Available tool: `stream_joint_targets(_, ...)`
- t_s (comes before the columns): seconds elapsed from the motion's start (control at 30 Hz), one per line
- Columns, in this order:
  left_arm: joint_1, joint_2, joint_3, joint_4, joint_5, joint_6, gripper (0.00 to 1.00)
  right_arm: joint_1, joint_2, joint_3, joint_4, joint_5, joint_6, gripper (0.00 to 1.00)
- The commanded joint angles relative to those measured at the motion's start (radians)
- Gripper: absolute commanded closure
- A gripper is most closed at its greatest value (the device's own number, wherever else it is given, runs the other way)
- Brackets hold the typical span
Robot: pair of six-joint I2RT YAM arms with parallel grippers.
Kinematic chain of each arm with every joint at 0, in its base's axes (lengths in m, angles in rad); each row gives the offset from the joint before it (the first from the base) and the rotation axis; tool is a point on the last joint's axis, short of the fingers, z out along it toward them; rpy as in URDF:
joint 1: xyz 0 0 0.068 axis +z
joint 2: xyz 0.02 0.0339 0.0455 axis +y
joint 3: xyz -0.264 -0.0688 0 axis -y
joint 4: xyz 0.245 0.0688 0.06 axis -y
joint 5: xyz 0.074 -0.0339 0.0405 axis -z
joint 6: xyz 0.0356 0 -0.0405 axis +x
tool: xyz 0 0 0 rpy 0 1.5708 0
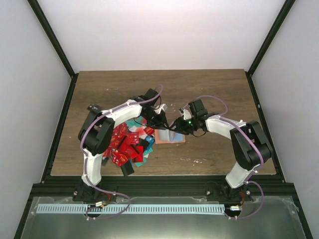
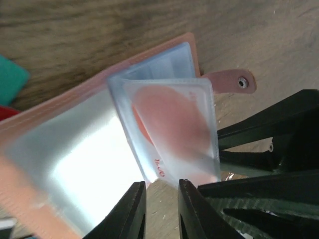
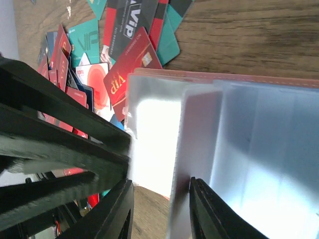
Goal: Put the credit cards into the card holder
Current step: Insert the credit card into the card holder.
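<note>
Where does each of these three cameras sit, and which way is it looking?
Top external: fixed above and behind the arms, looking down on the table; both arms show whole.
Left wrist: on the left arm, looking past its own jaws at the open card holder; black jaws of the right arm enter at right.
Right wrist: on the right arm, looking past its jaws at the holder's clear sleeves, credit cards beyond; left arm at left.
Shared: both wrist views show the same card holder from opposite sides.
</note>
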Motion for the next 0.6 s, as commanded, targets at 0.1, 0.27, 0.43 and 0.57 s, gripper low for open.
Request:
stream_joint_targets(0.1, 0.058, -0.143, -0.017, -0.076, -0.114, 0.018, 0.77, 0.079, 0.082, 0.088, 0.003, -0.026, 0.011, 0.66)
stream_joint_targets(0.27, 0.129, -0.237, -0.091, -0.111, -0.217, 0.057, 0.77, 0.144, 0.16, 0.162, 0.025, -0.057, 0.026, 0.65)
stream_joint_targets(0.43, 0.16, -0.297, -0.11, -0.199, -0.356, 0.109, 0.75, 0.164, 0.187, 0.209, 0.044, -0.087, 0.043, 0.64)
stream_joint_targets(0.57, 0.171, -0.36, -0.119, -0.237, -0.465, 0.134, 0.73, 0.163, 0.163, 0.23, 0.013, -0.059, 0.017, 0.64)
